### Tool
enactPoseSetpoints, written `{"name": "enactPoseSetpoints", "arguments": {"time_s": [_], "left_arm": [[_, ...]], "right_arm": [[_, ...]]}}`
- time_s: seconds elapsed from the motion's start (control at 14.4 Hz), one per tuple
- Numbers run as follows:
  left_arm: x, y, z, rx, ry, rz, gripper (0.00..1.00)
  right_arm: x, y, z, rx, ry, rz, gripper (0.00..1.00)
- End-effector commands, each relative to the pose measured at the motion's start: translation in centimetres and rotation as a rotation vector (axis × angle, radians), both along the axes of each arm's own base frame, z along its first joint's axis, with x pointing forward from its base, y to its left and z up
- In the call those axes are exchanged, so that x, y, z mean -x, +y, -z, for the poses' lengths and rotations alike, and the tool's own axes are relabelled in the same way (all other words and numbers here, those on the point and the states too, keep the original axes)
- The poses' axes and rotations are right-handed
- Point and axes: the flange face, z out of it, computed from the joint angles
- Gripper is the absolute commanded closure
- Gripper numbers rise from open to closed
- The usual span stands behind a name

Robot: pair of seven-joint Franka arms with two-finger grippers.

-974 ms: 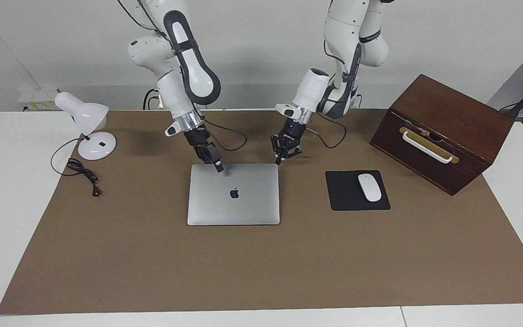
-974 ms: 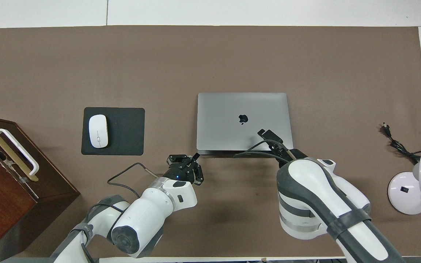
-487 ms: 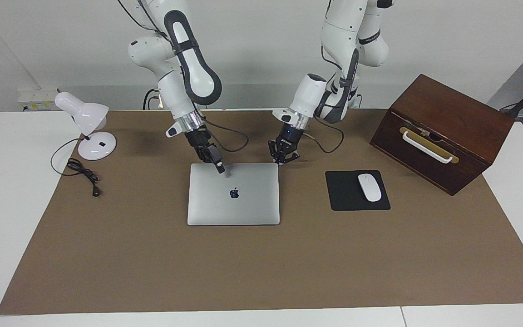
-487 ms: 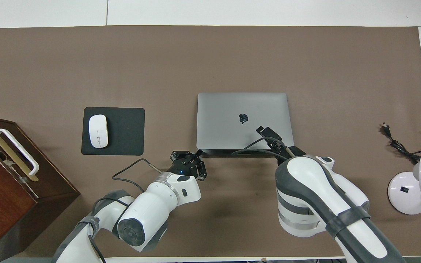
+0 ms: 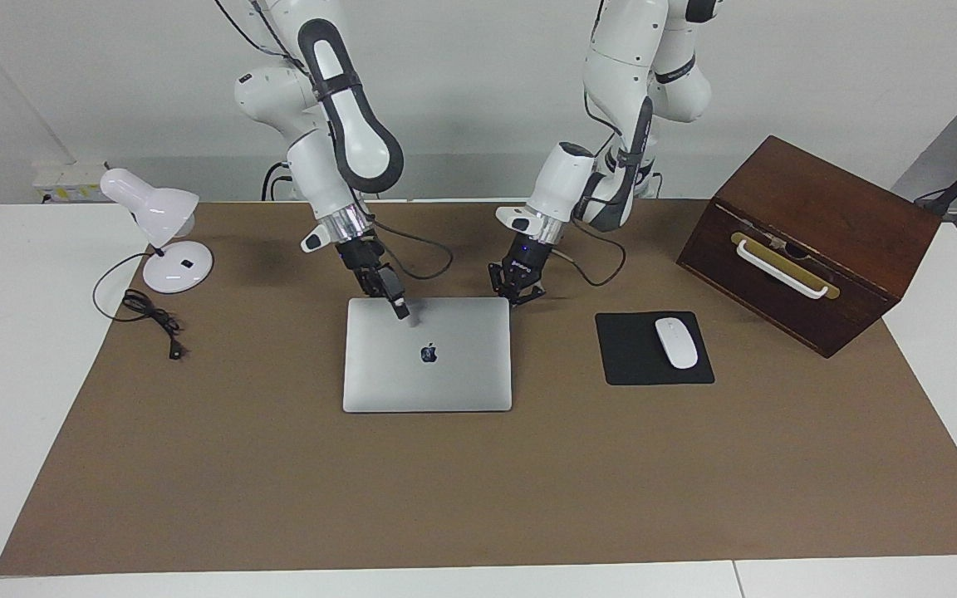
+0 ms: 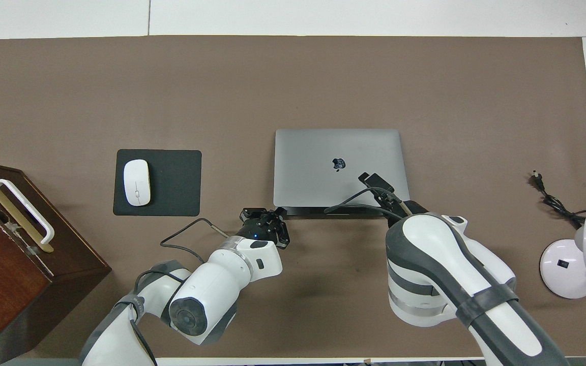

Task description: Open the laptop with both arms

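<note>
Laptop (image 5: 427, 355) lies flat, lid slightly open, long axis across table, hinge edge away from robots. Right gripper (image 5: 400, 310) tip rests on lid, fingers wide apart. Left gripper (image 5: 518, 292) at laptop's robot-side corner, fingers apart

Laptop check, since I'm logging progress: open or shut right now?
Slightly open: the lid is partly raised, logo up, no keyboard showing.

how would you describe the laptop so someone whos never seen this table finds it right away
On the brown mat that covers the table, look to the middle, where the left gripper and right gripper come down. The laptop lies there with its lid slightly open, beside the black mouse pad. It is the only thin silver-grey slab, with a dark apple logo on its lid.
</note>
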Motion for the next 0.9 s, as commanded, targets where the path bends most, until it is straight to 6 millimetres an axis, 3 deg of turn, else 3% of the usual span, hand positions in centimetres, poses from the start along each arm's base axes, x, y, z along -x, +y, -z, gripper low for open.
{"name": "enactPoseSetpoints", "arguments": {"time_s": [0.0, 0.83], "left_arm": [[-0.5, -0.2, 0.5, -0.004, -0.017, 0.008, 1.0], [-0.2, -0.4, 0.6, -0.007, -0.015, 0.015, 1.0]], "right_arm": [[-1.1, 0.0, -0.2, 0.01, -0.023, 0.008, 0.03], [-5.7, 3.3, -1.8, -0.058, -0.076, 0.034, 0.03]]}}
